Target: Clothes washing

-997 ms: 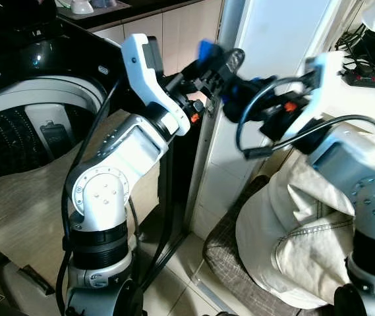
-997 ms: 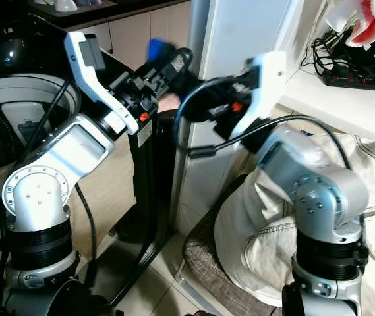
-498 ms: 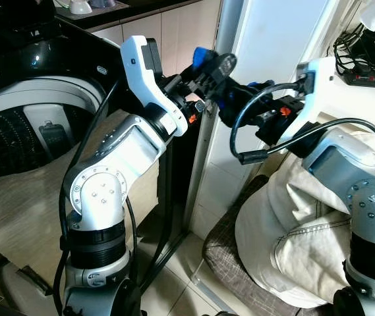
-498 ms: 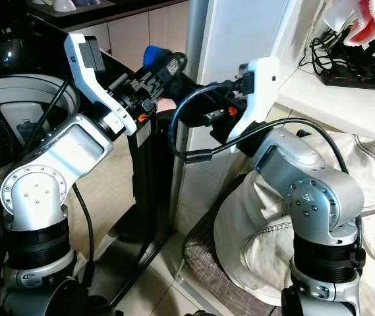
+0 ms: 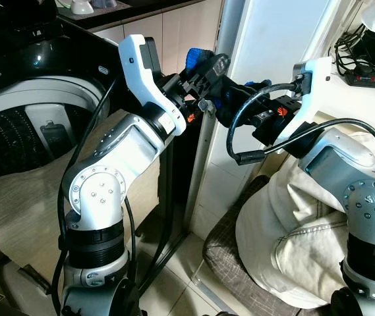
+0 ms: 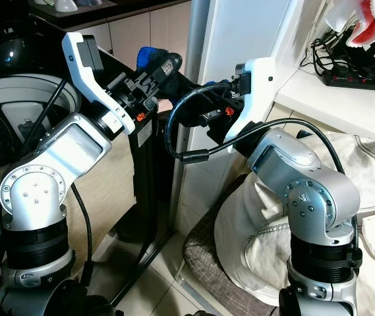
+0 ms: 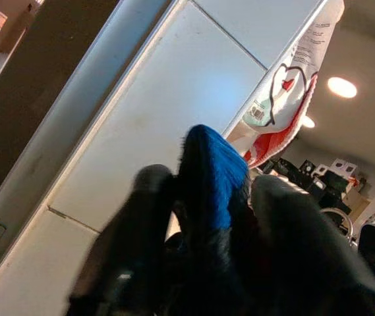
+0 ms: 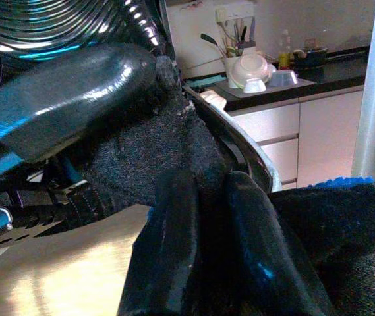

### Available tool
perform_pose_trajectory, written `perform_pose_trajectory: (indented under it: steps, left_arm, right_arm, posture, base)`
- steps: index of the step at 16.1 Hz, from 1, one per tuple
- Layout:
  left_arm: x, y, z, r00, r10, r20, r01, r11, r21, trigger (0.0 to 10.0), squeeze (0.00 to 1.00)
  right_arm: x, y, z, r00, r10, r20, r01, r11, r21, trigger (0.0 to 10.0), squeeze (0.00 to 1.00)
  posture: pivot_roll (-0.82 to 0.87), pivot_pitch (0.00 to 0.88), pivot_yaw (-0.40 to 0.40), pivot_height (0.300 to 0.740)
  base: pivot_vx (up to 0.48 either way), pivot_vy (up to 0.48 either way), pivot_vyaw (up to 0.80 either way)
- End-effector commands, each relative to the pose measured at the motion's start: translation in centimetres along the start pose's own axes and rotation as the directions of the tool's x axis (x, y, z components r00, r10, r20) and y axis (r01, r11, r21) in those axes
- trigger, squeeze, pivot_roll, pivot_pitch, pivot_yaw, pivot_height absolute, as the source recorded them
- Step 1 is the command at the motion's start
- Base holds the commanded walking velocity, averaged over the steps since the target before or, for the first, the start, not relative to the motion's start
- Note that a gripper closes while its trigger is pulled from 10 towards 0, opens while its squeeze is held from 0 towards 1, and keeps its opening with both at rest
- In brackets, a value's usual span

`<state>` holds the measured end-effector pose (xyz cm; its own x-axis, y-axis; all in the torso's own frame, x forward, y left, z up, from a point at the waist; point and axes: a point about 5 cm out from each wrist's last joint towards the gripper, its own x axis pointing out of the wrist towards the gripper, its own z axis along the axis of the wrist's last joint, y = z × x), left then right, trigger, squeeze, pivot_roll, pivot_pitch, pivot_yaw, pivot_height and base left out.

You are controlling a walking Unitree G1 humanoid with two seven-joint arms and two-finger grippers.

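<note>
Left eye view: both arms are raised in front of the chest and meet over the gap between the washing machine (image 5: 22, 125) and a white cabinet panel (image 5: 266, 39). The left pincer (image 5: 207, 68) and the right pincer (image 5: 236, 99) hold one small dark cloth (image 5: 230, 99) with a blue end (image 5: 196, 55) between them. It is a soft, limp, light piece, probably a sock, so it should bunch and sag rather than keep its shape; I judge the thick middle a safer hold than a loose end, which could slip free. Below the right pincer, a heap of cream garments (image 5: 292, 230) lies on a dark cushioned seat.

Right eye view: the same meeting of arms, seen more from the side. Here the power strip (image 6: 358, 78) on the white counter (image 6: 319, 95) beyond the right pincer is plainer, and the machine's open drum sits below and beside the left pincer.

Left wrist view: the left pincer's fingers (image 7: 292, 224) stand narrow, closed on the blue end rising between them. This shows the grip itself, which the head views blur.

Right wrist view: the right pincer's fingers (image 8: 174, 230) are pressed close together with dark knitted fabric pinched between them. The fuzzy weave shows here, and the left pincer's glossy finger lies against the same cloth, with the drum's ribbed wall (image 8: 55, 20) beyond it.
</note>
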<state>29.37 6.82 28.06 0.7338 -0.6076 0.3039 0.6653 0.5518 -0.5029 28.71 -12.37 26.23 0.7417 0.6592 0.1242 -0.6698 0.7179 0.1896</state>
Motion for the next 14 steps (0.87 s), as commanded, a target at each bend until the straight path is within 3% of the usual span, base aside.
perform_pose_trajectory:
  steps: [1,7,9,10,11,12,14]
  left_arm:
    - [0.2,-0.4,0.0,1.000,-0.019,-0.002,0.019,1.000,0.002,0.0,0.00]
    - [0.0,0.1,0.3,1.000,0.000,0.010,0.000,1.000,0.004,0.0,0.00]
    - [0.0,0.2,0.5,1.000,0.006,0.015,-0.006,1.000,0.008,0.0,0.00]
    - [-0.1,0.5,0.7,1.000,0.022,0.021,-0.022,1.000,0.010,0.0,0.00]
    - [-0.1,0.6,0.7,0.999,0.029,0.024,-0.029,1.000,0.009,0.0,0.00]
    - [-0.1,0.8,0.9,0.999,0.036,0.030,-0.036,0.999,0.009,0.0,0.00]
    - [-0.1,1.2,1.5,0.997,0.057,0.053,-0.057,0.998,0.014,0.0,0.00]
  right_arm:
    - [-0.1,-0.1,0.2,1.000,-0.012,0.013,0.012,1.000,-0.010,0.0,0.00]
    - [0.0,-0.1,0.3,1.000,-0.013,0.018,0.013,1.000,-0.012,0.0,0.00]
    - [0.0,-0.1,0.3,1.000,-0.015,0.015,0.015,1.000,-0.016,4.7,0.00]
    - [0.1,-0.1,0.3,1.000,-0.016,0.012,0.016,1.000,-0.019,9.3,0.00]
    - [0.1,-0.2,0.3,1.000,-0.020,0.009,0.020,1.000,-0.019,10.0,0.00]
    - [0.2,0.0,0.2,1.000,-0.002,0.013,0.002,1.000,-0.003,10.0,1.00]
    - [0.3,0.1,0.2,1.000,0.012,0.010,-0.012,1.000,-0.010,10.0,1.00]
  posture:
    - [0.00,0.000,-0.068,0.740]
    - [0.01,0.003,-0.069,0.740]
    - [0.01,0.003,-0.069,0.740]
    - [0.01,0.004,-0.069,0.740]
    - [0.01,0.004,-0.068,0.740]
    - [0.01,0.002,-0.068,0.740]
    - [0.01,0.000,-0.068,0.740]
  base:
    - [0.000,0.000,0.00]
    - [0.000,0.000,0.00]
    - [0.000,0.000,0.00]
    - [0.000,0.000,0.00]
    - [0.000,0.000,0.00]
    - [0.000,0.000,0.00]
    - [0.000,0.000,0.00]
